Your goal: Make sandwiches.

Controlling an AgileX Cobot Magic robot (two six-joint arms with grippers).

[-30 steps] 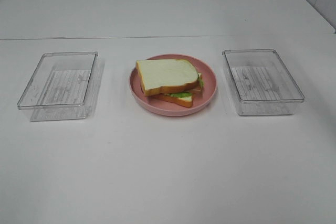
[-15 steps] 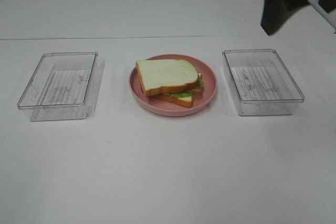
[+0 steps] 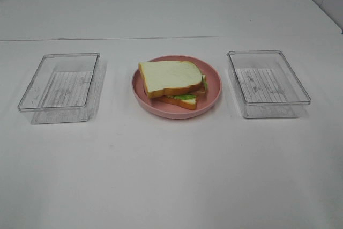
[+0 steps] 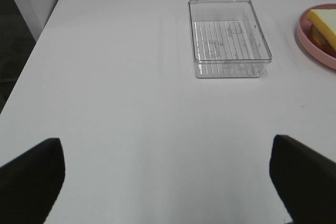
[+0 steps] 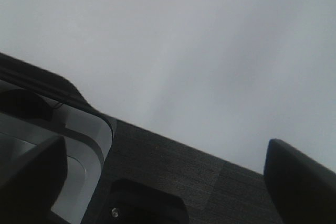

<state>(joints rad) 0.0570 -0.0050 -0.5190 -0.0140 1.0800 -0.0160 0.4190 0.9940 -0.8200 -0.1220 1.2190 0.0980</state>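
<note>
Left wrist view gives me my left gripper (image 4: pixel 168 182) first: its two dark fingers (image 4: pixel 31 177) sit at the frame's sides with bare desk between them, spread wide and holding nothing. My right gripper (image 5: pixel 165 182) is the same in its own camera, fingers spread apart and empty, and it looks steeply down at the bare desk top and its edge, dark flooring and some dark and grey equipment I can't identify.

What has just changed: half a second ago a dark piece of the right arm hung over the desk's far right corner in the exterior high view, and a second ago it showed at the far edge nearer the middle. Now it is gone from that view, and neither arm is over the work area. The sandwich and trays have not shifted.

I read that as a retreat after finishing. The sandwich (image 3: pixel 174 83) lies on the pink plate (image 3: pixel 214 81) at the middle of the desk (image 3: pixel 171 175), already stacked: a white slice on top, green lettuce (image 3: pixel 186 96) and brown filling peeking out at the near right side, another slice beneath. The left clear tray (image 3: pixel 59 87) and the right clear tray (image 3: pixel 268 84) flank the plate, well apart from it, and both look empty. So the assembly seems done to me.

I find no brand, label or readable writing anywhere; the trays show only moulded ribs on their floors.
</note>
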